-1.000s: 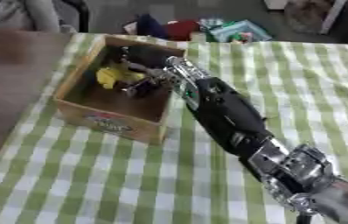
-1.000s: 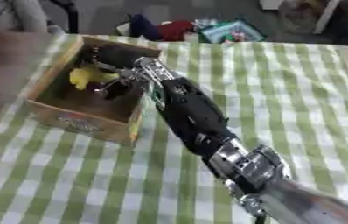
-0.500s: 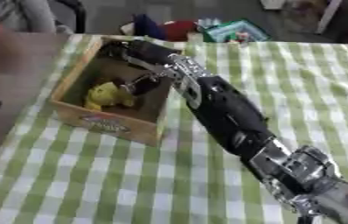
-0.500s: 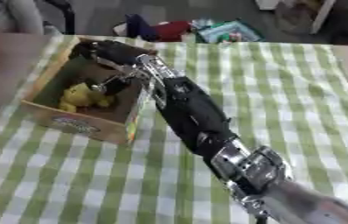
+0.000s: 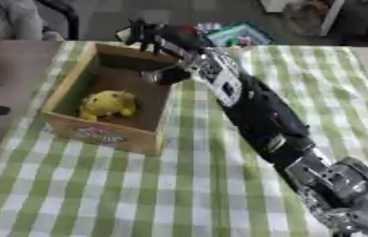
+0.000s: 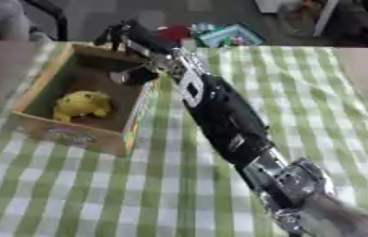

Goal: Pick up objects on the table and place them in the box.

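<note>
Since yellow toy (image 5: pixel 106 103) already lies inside box (image 5: pixel 67 89), step in hand judged as withdrawal of right hand (image 5: pixel 156 42). Hand held over far right corner of box, fingers (image 5: pixel 138 31) extended, apart, nothing gripped. Hand best lifted straight up before being pulled right, so box wall not caught. Checked surface (image 5: pixel 179 185) near box; no further object made out. Left hand partly seen at left edge.

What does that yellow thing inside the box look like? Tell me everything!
The lumpy yellow toy looks soft and rounded, though its exact shape is too blurred to make out. It lies on the bottom of the open brown cardboard box, towards the near left corner. Nothing holds it; the robot's black right hand is above the box's far edge.
</note>
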`<state>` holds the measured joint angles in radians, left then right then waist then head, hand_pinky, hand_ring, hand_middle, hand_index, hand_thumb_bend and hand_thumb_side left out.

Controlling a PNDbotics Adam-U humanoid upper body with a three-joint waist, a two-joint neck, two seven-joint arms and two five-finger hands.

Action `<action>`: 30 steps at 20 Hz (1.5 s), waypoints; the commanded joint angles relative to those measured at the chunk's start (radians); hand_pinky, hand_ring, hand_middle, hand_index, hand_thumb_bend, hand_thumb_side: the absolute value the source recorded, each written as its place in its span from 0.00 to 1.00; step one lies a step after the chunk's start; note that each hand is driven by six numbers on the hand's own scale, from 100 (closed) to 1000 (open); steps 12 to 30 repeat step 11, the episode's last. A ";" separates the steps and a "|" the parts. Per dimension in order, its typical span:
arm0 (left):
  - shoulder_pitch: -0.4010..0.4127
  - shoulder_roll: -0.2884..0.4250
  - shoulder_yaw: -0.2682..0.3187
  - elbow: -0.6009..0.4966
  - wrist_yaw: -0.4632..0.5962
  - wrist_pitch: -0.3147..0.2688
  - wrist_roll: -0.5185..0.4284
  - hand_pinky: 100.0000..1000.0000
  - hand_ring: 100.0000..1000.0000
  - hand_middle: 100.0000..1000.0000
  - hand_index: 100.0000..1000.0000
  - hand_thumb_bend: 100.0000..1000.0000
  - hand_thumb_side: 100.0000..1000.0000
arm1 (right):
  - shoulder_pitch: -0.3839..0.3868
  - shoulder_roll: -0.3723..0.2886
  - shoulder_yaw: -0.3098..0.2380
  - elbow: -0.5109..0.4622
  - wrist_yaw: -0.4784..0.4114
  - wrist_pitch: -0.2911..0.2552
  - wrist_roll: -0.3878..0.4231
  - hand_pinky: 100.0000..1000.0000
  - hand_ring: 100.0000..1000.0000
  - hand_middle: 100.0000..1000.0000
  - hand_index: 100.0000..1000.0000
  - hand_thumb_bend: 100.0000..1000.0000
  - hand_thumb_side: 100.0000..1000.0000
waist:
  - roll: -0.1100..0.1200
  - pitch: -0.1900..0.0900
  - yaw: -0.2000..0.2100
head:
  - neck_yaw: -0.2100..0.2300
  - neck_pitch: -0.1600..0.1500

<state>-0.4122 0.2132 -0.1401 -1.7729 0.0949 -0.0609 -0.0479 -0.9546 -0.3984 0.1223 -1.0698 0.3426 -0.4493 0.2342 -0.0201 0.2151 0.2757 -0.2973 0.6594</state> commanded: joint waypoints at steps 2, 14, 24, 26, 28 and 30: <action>0.012 0.034 0.031 -0.003 -0.011 -0.004 0.026 0.65 0.84 0.68 0.61 0.00 0.46 | 0.058 -0.119 -0.047 -0.192 -0.343 0.126 0.050 0.41 0.62 0.70 0.79 0.00 0.36 | 0.003 -0.029 -0.036 | 0.050 0.010; 0.053 0.051 0.072 0.010 -0.025 -0.009 0.082 0.65 0.83 0.67 0.60 0.00 0.49 | 0.369 -0.225 -0.218 -0.438 -0.696 0.346 -0.069 0.35 0.56 0.62 0.73 0.00 0.43 | 0.005 -0.027 -0.125 | 0.112 0.000; 0.053 0.051 0.072 0.010 -0.025 -0.009 0.082 0.65 0.83 0.67 0.60 0.00 0.49 | 0.369 -0.225 -0.218 -0.438 -0.696 0.346 -0.069 0.35 0.56 0.62 0.73 0.00 0.43 | 0.005 -0.027 -0.125 | 0.112 0.000; 0.053 0.051 0.072 0.010 -0.025 -0.009 0.082 0.65 0.83 0.67 0.60 0.00 0.49 | 0.369 -0.225 -0.218 -0.438 -0.696 0.346 -0.069 0.35 0.56 0.62 0.73 0.00 0.43 | 0.005 -0.027 -0.125 | 0.112 0.000; 0.053 0.051 0.072 0.010 -0.025 -0.009 0.082 0.65 0.83 0.67 0.60 0.00 0.49 | 0.369 -0.225 -0.218 -0.438 -0.696 0.346 -0.069 0.35 0.56 0.62 0.73 0.00 0.43 | 0.005 -0.027 -0.125 | 0.112 0.000; 0.053 0.051 0.072 0.010 -0.025 -0.009 0.082 0.65 0.83 0.67 0.60 0.00 0.49 | 0.369 -0.225 -0.218 -0.438 -0.696 0.346 -0.069 0.35 0.56 0.62 0.73 0.00 0.43 | 0.005 -0.027 -0.125 | 0.112 0.000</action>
